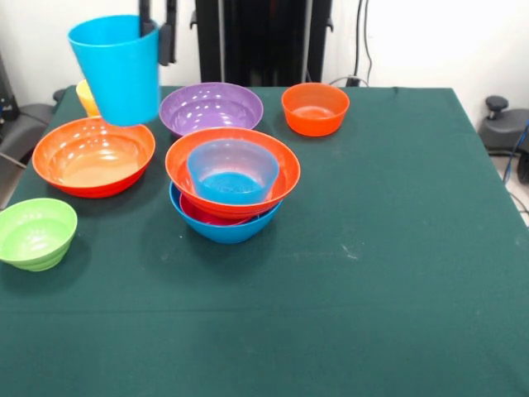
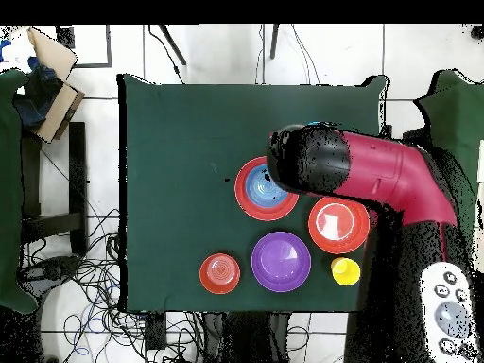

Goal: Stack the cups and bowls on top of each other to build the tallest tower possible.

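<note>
Four bowls sit nested in one pile near the middle of the green-covered bench (image 1: 397,273): a large blue bowl (image 1: 223,228) at the bottom, a magenta bowl (image 1: 198,213) showing as a thin rim inside it, a large orange bowl (image 1: 232,169) above that, and a medium blue bowl (image 1: 232,171) resting inside the orange one. From overhead this pile reads as an orange ring with a blue centre, partly covered by the arm (image 2: 378,180).

Up in the air, the sky blue cup (image 1: 117,68) hangs upright and slightly tilted, mouth up, well above the bench. The jaws (image 1: 157,33) grip its rim at the right-hand side in the front view, one black finger (image 1: 146,21) inside the cup and the other outside it. The cup sits to the left of the pile in that view, above the second large orange bowl (image 1: 93,155), not over the pile.

Behind the cup, the yellow cup (image 1: 86,97) peeks out, mostly hidden; overhead it shows as a yellow circle near the bench edge. The large purple bowl (image 1: 211,108) stands empty just behind the pile, and the small orange bowl (image 1: 315,108) stands beside it, apart from everything else. The ribbed lime green bowl (image 1: 36,233) sits alone at the near left edge in the front view, cut off slightly by the frame.
</note>
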`<action>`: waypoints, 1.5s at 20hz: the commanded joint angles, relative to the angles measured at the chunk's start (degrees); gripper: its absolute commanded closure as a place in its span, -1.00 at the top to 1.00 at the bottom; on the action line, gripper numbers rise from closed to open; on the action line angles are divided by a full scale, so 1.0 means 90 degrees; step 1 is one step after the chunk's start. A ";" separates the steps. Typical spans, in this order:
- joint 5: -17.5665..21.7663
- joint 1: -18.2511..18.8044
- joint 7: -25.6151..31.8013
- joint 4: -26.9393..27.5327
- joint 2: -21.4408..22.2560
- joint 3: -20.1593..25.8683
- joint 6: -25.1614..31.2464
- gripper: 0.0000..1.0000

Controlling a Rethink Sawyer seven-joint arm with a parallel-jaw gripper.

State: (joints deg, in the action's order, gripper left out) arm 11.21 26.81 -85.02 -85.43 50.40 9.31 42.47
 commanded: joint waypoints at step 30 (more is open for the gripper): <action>0.0065 0.0501 -0.0237 -0.3634 0.1870 0.0357 -0.1334 -1.00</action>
State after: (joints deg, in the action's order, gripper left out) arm 8.89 34.01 -85.02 -111.61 67.28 9.33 34.62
